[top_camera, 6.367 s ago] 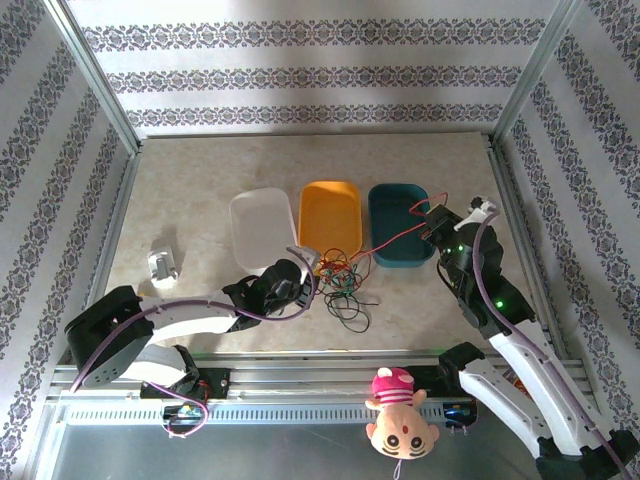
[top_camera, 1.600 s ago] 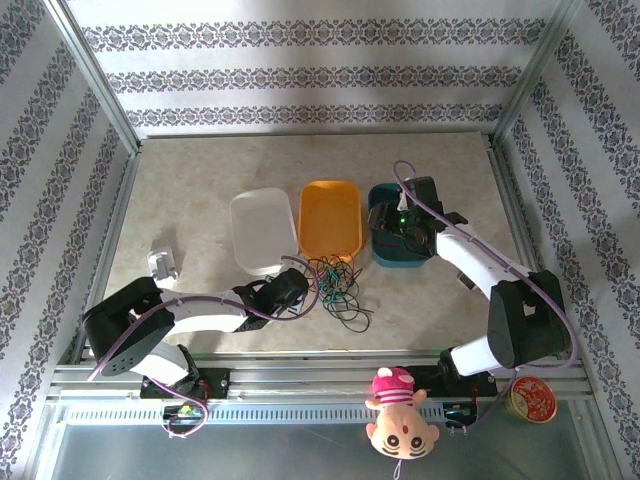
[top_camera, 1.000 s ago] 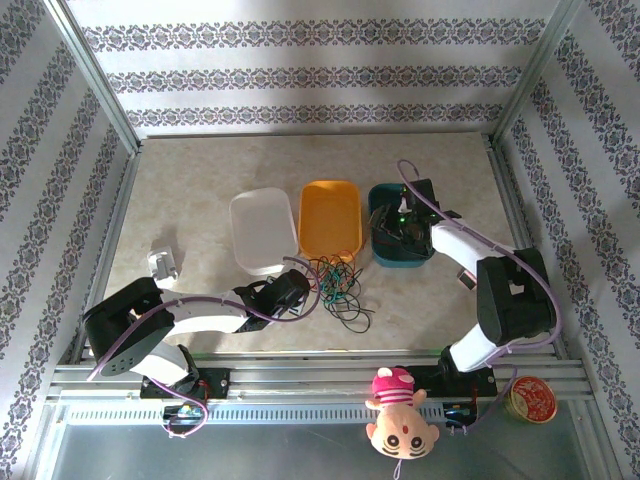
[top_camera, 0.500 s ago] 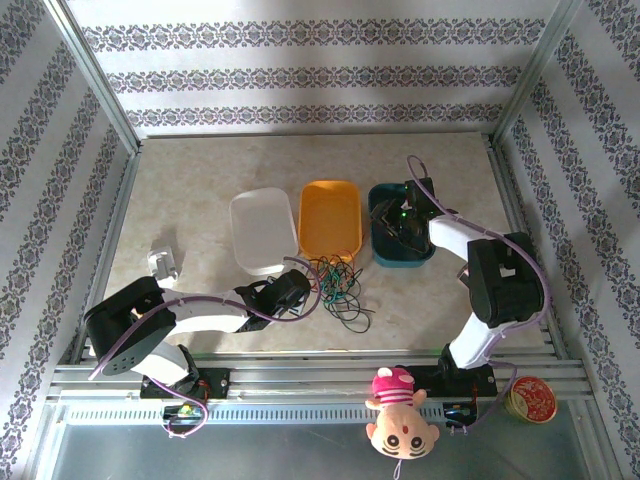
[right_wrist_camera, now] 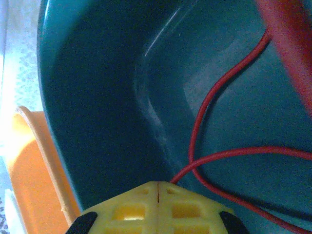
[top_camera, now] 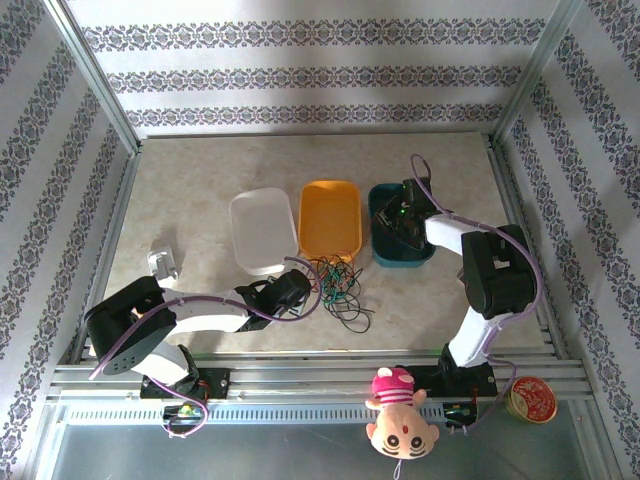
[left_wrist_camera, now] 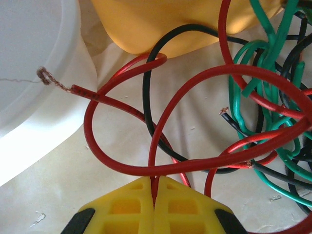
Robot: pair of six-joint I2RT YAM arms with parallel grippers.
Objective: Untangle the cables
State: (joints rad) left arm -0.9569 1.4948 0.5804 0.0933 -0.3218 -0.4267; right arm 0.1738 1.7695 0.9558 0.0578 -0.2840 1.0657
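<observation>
One freed red cable lies curled on the floor of the teal bin. The right gripper is clenched over it, and we judge the wire's end pinched at the fingertips, not yet let go.

Several cables make up the main tangle, which sits on the table at 6 o'clock of the orange bin.
- Red strand: clamped between the closed yellow fingers of the left gripper; it arches to 2 o'clock into the knot.
- Green cables: bunched at 3 o'clock of the wrist view, woven through red and black.
- Black cable: one long curve crossing the red loops.

Progress, as we judge it: one wire sorted, and the bulk is knotted. The orange bin and the white bin hold nothing we can see.

Edges and room:
- The three bins stand in a row, the white one at 9 o'clock of the orange and the teal one at 3 o'clock, and they close off the 12 o'clock side of the tangle.
- The left gripper sits just at 9 o'clock of it.
- Open table lies at 3 to 5 o'clock of the tangle, and more beyond the bins.
- A small white object lies well apart at 9 o'clock.
- The plush toy hangs on the near rail, at 6 o'clock.
</observation>
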